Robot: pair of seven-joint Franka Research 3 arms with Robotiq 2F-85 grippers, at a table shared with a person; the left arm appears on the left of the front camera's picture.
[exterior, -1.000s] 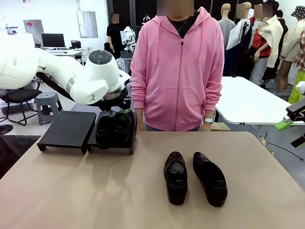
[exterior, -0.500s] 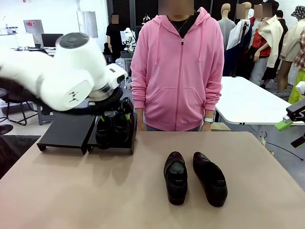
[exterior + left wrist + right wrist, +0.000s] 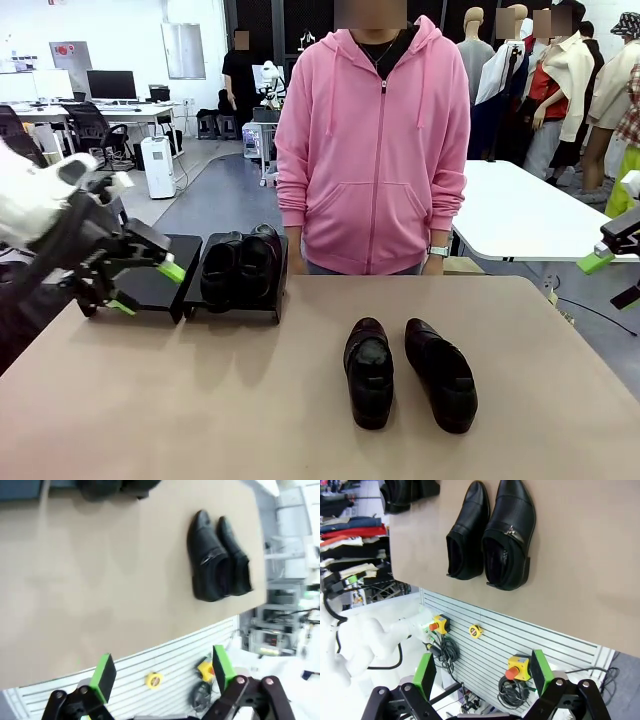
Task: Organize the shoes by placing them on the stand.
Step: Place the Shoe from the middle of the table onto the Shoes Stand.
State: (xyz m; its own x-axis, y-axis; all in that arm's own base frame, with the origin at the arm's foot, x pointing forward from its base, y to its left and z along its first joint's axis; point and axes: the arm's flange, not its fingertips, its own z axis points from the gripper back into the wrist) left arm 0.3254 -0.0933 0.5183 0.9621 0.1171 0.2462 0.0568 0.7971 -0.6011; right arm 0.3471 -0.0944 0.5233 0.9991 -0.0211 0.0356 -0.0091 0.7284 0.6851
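This looks like a robotics lab in an open work hall: a computer monitor (image 3: pixel 111 84) and office chairs (image 3: pixel 95 125) stand far behind on the grey floor (image 3: pixel 215 190). Beside the counter (image 3: pixel 580 555), a white slatted panel (image 3: pixel 545 640) carries yellow boxes with red stop buttons (image 3: pixel 516 668) and bundles of cable (image 3: pixel 446 652).

The scene is evenly lit from overhead, and soft shadows are cast beneath the shoes (image 3: pixel 369 370) on the table (image 3: pixel 200 400). The left end effector (image 3: pixel 147 288) is smeared by motion blur, and straight lines are bowed in both wrist views.
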